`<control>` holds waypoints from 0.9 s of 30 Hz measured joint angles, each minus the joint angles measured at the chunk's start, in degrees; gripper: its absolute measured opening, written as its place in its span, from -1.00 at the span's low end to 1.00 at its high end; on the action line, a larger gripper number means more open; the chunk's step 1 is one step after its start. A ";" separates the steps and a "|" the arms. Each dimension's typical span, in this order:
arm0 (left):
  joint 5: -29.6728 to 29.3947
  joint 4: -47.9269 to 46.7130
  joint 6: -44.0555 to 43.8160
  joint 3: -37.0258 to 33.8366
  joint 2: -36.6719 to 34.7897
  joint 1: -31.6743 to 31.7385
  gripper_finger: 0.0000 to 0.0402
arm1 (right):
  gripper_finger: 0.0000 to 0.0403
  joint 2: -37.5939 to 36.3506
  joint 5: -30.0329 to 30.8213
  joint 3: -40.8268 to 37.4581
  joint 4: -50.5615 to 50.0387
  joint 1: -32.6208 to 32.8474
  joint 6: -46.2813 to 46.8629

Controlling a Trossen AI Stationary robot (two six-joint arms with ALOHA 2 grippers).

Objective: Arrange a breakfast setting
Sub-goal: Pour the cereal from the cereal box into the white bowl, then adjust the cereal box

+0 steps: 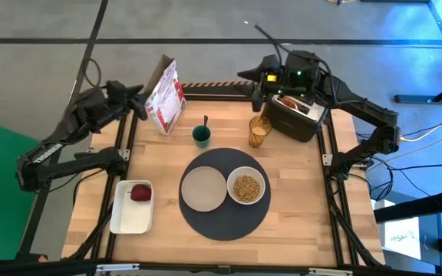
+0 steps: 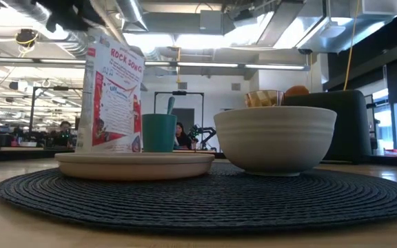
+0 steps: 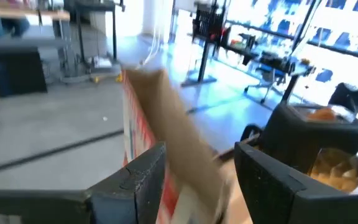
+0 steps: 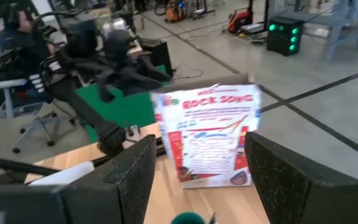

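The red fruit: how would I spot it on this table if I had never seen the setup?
Start at the large dark grey round mat in the middle of the wooden table, then look toward the left arm's side for the white rectangular tray. The red fruit sits alone at that tray's far end. It is the only red, rounded item lying low on the table; the cereal box stands tall farther back.

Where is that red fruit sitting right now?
In the high view, the red fruit lies in the white rectangular tray near the table's front-left, just left of the large dark grey round mat.
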 joint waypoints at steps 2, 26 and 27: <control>0.02 0.04 0.59 2.24 0.00 0.00 -0.08 | 0.16 -0.46 0.05 0.00 -0.69 -1.16 0.02; 13.61 3.14 10.80 16.88 25.18 -6.07 -0.08 | 0.16 2.00 -1.25 -3.93 -29.36 -31.12 -6.16; 12.19 2.71 11.29 17.34 25.82 -6.18 -0.08 | 0.16 2.01 -2.22 -4.98 -29.41 -31.56 -6.12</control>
